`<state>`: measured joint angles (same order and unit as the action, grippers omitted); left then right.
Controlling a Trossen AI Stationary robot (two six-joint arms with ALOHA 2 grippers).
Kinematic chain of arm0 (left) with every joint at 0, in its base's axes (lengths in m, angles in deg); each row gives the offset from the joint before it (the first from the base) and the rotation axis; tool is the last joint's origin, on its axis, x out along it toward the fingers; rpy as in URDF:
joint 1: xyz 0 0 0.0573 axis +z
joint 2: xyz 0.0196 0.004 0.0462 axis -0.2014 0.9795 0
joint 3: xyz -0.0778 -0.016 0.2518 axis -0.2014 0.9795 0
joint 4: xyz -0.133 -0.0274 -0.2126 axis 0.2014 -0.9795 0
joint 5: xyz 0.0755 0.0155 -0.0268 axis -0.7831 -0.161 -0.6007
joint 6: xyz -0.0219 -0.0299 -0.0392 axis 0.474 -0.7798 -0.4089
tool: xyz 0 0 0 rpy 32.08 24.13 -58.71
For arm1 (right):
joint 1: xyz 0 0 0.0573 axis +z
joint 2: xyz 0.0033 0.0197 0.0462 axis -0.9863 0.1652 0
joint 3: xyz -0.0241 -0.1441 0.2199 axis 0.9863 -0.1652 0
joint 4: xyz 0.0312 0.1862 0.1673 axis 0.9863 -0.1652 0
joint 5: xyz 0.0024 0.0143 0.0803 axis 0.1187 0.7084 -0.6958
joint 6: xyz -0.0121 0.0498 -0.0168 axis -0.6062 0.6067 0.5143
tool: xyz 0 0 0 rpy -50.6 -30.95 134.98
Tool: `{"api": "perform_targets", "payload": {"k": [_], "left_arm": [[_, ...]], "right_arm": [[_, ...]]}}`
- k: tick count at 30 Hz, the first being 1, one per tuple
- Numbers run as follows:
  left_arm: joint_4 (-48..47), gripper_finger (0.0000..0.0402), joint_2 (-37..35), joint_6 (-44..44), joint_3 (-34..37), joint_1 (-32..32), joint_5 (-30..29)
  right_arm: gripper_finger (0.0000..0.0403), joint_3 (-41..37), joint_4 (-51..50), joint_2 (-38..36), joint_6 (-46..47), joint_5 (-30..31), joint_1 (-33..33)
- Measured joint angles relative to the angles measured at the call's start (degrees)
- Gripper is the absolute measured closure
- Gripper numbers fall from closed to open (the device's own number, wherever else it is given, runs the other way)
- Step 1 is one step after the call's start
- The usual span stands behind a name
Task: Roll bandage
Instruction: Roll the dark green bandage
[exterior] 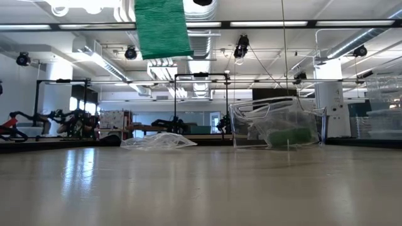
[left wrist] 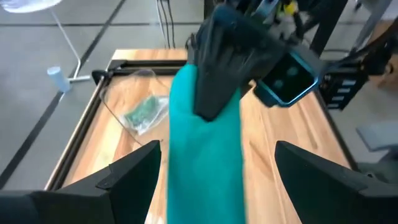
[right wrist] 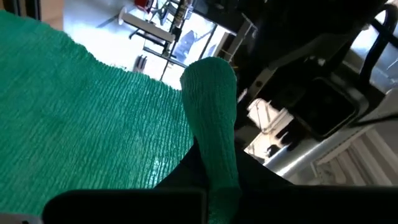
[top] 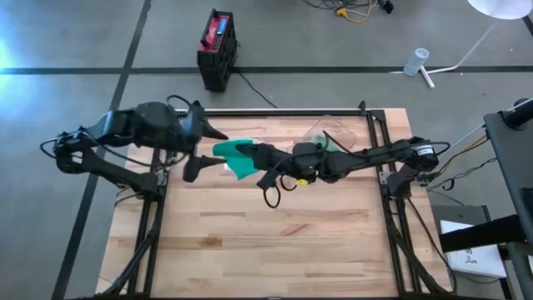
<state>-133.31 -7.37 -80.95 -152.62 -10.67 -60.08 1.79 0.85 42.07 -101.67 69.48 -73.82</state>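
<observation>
Green bandage (right wrist: pixel 93 124) pinched in clamped right end effector (top: pixel 250 152), hanging above counter (top: pixel 275 250) centre; left end effector (top: pixel 208 150) wide beside it. Risk: loose strip slipping, roll unravelling.

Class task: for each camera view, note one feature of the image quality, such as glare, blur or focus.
High view: bluish glare at the upper left corner. Low view: ceiling lights reflect on the table. Left wrist view: green bandage looks blurred. Right wrist view: its weave is sharp, the room behind soft.

Robotics lab: other arm rigs (exterior: pixel 69 119) on benches, ceiling ducts (exterior: pixel 201 44).
</observation>
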Motion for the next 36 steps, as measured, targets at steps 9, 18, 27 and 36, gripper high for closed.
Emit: {"api": "perform_targets", "payload": {"k": [9, 18, 27, 36], "left_arm": [[-1.42, 0.0106, 0.80, -0.15, 0.21, 0.00, -0.17], [-3.39, 0.0269, 2.23, -2.05, 0.32, -0.02, -0.84], [-3.65, 0.0371, 1.85, -2.02, 0.46, 0.00, -1.91], [-5.83, 0.0387, -0.27, 2.92, 0.48, 0.00, -1.29]], "right_arm": [[0.0393, 0.00, -0.04, 0.00, -1.97, -0.36, 0.33], [0.0369, 0.00, -0.31, 0.00, -2.03, -2.56, 0.29], [0.0311, 0.00, -0.65, 0.00, 14.38, 1.63, 0.41], [0.0222, 0.02, -13.77, -4.72, 47.29, 4.01, 2.52]]}}
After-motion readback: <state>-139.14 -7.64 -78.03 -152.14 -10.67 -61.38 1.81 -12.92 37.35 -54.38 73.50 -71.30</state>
